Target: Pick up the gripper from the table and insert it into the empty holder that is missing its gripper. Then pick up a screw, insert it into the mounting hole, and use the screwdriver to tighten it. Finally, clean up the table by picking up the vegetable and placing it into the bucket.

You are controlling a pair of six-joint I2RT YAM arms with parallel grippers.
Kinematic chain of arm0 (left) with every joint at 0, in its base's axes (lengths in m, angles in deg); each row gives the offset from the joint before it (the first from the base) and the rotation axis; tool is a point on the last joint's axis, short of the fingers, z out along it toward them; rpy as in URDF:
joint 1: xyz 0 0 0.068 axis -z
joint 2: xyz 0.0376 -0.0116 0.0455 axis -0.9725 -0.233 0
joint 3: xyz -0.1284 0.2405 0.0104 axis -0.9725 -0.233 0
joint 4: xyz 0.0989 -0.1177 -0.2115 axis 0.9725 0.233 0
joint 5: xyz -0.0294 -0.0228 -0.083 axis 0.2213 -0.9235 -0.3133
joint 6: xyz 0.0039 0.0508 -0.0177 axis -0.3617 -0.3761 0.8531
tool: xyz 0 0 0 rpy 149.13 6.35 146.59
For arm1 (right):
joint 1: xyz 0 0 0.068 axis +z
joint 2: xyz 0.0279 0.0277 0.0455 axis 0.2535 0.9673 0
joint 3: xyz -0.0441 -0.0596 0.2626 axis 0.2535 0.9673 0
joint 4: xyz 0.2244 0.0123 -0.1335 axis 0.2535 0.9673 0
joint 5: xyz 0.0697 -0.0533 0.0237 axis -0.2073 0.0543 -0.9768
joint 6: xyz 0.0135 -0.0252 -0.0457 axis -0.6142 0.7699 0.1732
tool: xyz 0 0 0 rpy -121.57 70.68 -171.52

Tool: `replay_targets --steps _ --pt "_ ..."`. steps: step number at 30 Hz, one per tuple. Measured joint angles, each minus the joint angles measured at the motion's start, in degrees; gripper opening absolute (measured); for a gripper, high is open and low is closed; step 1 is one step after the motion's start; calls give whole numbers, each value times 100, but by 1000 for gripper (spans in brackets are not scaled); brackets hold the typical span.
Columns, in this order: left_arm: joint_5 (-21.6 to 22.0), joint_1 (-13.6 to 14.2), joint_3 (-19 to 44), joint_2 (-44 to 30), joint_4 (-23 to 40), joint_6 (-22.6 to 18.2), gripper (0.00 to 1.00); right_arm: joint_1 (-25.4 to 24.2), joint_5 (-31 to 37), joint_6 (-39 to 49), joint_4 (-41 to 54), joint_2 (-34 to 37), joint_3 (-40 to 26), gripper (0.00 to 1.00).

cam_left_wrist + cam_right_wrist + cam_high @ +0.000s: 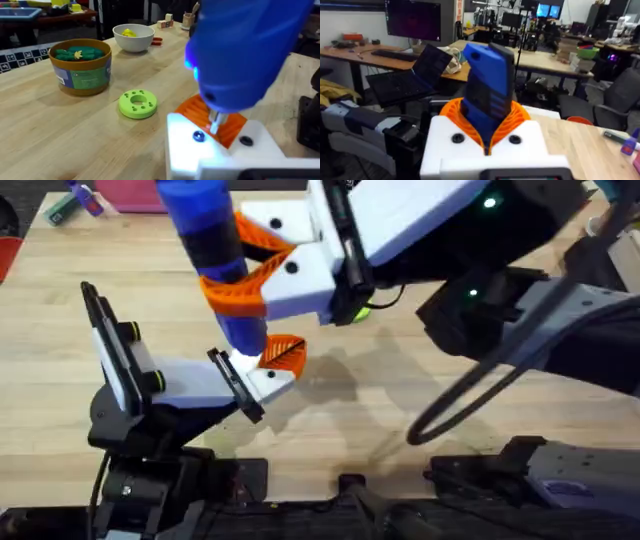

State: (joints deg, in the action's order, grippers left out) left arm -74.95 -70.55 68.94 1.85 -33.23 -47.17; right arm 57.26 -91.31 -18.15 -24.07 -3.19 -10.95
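Screw stage: right hand [262,275] clamps the screwdriver [212,250], bit at 6 o'clock on the holder [220,145] (left hand's state: can't tell); veg cleanup looks pending.

Right arm reaches in from right, wrist tilted, right gripper [245,265] clamped on screwdriver [212,250] (orange pads either side of barrel). Left arm low at lower left, left gripper [262,372] angled toward centre, white finger [270,380] under bit.
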Motion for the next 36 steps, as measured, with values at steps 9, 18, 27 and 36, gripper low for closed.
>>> replay_targets --steps 9,18,27,36 --pt "-22 0 0 0 1 2 18 16 -13 84 26 154 -15 26" --pt "-31 0 0 0 2 2 18 16 -15 179 30 155 -53 26" --pt "-48 0 0 0 2 2 18 12 -167 210 19 154 -279 26" --pt "-48 0 0 0 2 2 18 -78 -406 210 31 155 -323 26"
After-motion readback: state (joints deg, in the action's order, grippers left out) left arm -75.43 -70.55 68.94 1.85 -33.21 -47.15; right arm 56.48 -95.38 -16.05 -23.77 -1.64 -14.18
